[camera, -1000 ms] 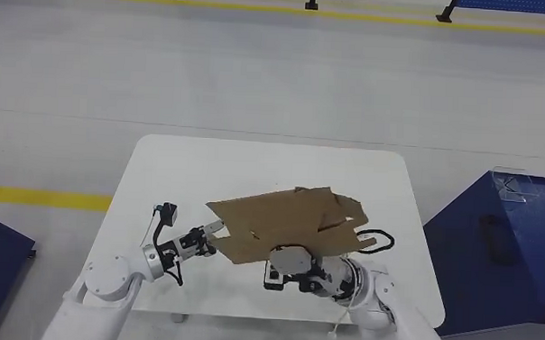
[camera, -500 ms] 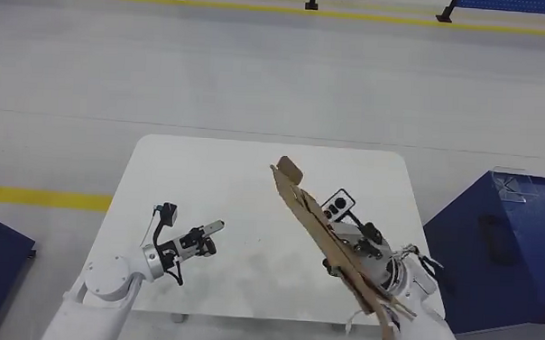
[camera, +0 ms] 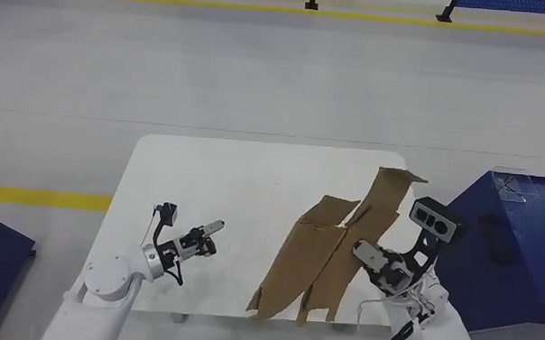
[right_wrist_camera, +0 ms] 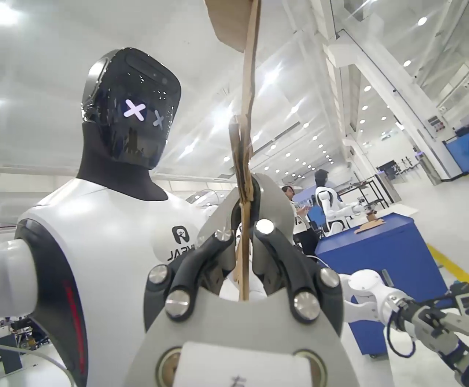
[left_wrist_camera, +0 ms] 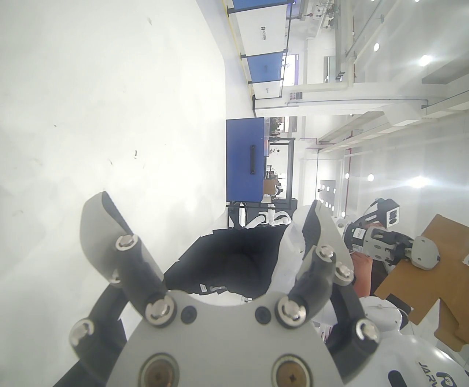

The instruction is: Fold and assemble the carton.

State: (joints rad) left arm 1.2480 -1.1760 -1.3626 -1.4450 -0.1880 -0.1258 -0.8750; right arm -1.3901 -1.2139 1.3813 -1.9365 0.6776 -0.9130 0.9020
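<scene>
The carton is a flat brown cardboard blank, tilted over the right part of the white table, its lower end past the front edge. My right gripper is shut on the blank's right side. In the right wrist view the carton stands edge-on between the shut fingers of my right gripper. My left gripper hovers over the table's front left, open and holding nothing, well apart from the blank. The left wrist view shows my left gripper with fingers spread, and the carton farther off.
A blue cabinet stands close to the table's right side. The table's left and back parts are bare white surface. Yellow floor lines run left of and behind the table.
The right arm swung the carton from lying across the table's middle, up on edge, then over to the right side. The left gripper kept its place and stayed open.
</scene>
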